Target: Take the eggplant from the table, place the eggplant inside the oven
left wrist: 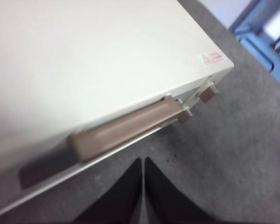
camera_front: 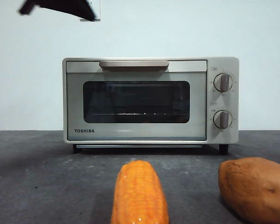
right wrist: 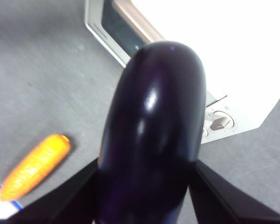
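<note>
My right gripper (right wrist: 144,186) is shut on the eggplant (right wrist: 154,135), a glossy dark purple body that fills the right wrist view, held in the air above the table (right wrist: 42,79). The eggplant does not show in the front view. The cream-white Toshiba oven (camera_front: 149,100) stands at the back of the table with its door closed. My left gripper (left wrist: 143,161) is shut on nothing and hovers above the table just in front of the oven's beige handle (left wrist: 123,128). A black arm tip (camera_front: 56,7) shows at the top left of the front view.
An orange-yellow corn cob (camera_front: 139,193) lies near the front, also seen as the corn cob (right wrist: 35,165) below the right gripper. A brown-orange sweet potato (camera_front: 256,186) lies at the front right. Two knobs (camera_front: 222,82) sit on the oven's right side.
</note>
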